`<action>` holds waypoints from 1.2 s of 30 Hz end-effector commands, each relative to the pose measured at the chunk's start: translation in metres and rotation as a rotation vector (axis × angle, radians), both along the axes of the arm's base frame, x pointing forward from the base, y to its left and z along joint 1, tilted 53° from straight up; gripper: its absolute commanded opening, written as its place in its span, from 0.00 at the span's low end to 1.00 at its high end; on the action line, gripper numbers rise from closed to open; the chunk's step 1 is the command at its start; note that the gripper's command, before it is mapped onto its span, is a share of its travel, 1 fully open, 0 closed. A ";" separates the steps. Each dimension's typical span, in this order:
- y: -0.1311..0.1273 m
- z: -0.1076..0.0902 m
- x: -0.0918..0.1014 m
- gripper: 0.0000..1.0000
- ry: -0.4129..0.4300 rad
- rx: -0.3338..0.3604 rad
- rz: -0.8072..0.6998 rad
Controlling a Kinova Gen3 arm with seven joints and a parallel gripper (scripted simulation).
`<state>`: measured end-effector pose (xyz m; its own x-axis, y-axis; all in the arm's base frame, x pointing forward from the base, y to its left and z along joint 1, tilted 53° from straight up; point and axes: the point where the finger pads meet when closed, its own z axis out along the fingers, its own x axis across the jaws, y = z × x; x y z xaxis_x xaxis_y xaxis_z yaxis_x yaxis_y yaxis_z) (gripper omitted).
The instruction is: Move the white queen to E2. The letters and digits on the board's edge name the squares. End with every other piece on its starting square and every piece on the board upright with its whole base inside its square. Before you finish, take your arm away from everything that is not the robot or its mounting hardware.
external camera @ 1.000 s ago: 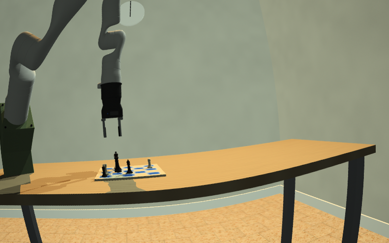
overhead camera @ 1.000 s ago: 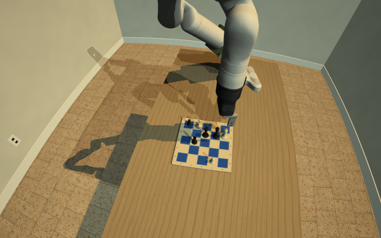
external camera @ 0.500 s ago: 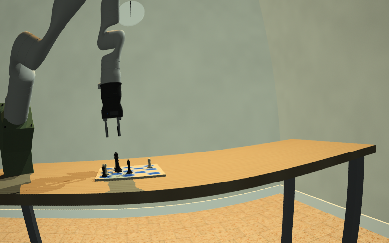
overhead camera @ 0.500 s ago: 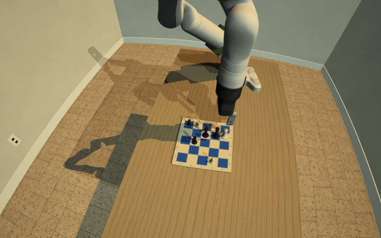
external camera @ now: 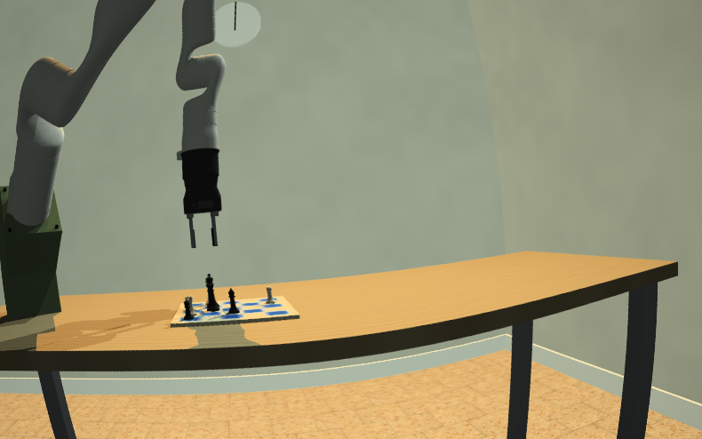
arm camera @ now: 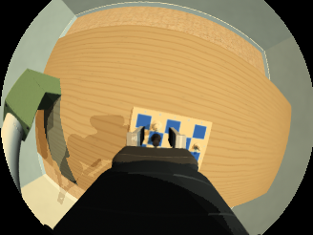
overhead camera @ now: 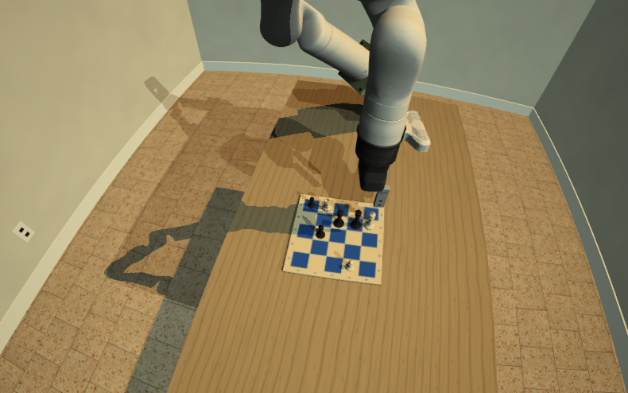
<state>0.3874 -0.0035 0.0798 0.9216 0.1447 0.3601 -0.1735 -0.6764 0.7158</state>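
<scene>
A small blue-and-cream chessboard (overhead camera: 335, 240) lies on the wooden table; it also shows in the side view (external camera: 235, 313) and the wrist view (arm camera: 172, 135). Two taller white pieces stand at its far end, one in the back row (overhead camera: 326, 204) and one near the right edge (overhead camera: 369, 220). I cannot tell which is the white queen. A white pawn (overhead camera: 349, 266) stands in the near row. My gripper (external camera: 203, 243) hangs well above the board's robot-side end, fingers pointing down, open and empty. Its fingers frame a pale piece and a dark piece far below.
Several black pieces (overhead camera: 339, 219) (overhead camera: 357, 219) (overhead camera: 320, 231) (overhead camera: 312, 201) (external camera: 211, 292) stand around the white ones, the tallest beneath the gripper's side of the board. The arm's green base (external camera: 28, 256) stands at the table's left end.
</scene>
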 end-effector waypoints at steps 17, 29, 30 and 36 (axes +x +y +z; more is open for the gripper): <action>0.001 0.000 0.000 0.79 0.000 0.001 0.001; -0.003 -0.003 0.002 0.79 0.000 0.001 0.001; -0.003 -0.003 0.002 0.79 0.000 0.001 0.001; -0.006 -0.006 0.003 0.79 0.000 0.001 0.001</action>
<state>0.3908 -0.0071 0.0753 0.9206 0.1464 0.3620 -0.1721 -0.6801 0.7127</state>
